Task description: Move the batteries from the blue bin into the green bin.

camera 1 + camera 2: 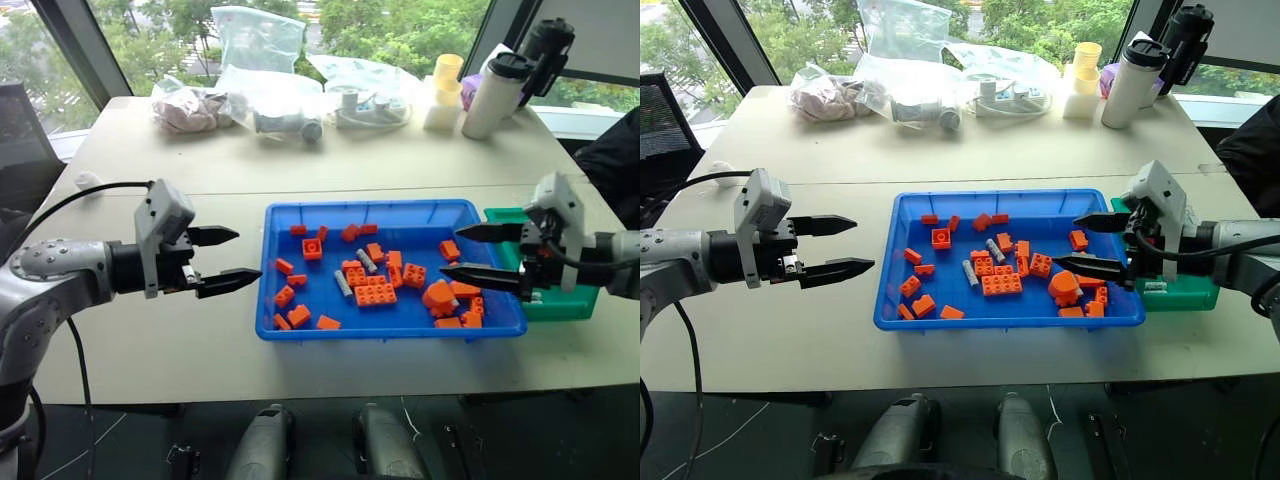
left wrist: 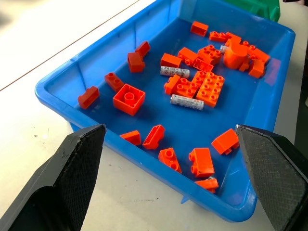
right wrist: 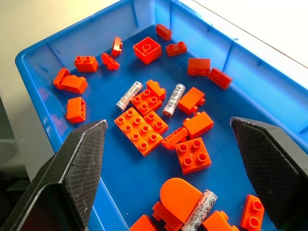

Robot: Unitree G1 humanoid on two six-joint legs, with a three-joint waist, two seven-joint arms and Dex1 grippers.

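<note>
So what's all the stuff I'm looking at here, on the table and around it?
blue bin: one, bright blue, middle of the table's near edge
batteries: three seen, silver-grey, lying in the blue bin among the bricks
toy bricks: many, orange, scattered in the blue bin
green bin: one, green, touching the blue bin's right end
plastic bags: several, clear, far side of the table
tumbler: one, white with dark lid, far right
cups: stacked, pale yellow, beside the tumbler
left gripper: black fingers, open, left of the blue bin
right gripper: black fingers, open, over the blue bin's right end
</note>
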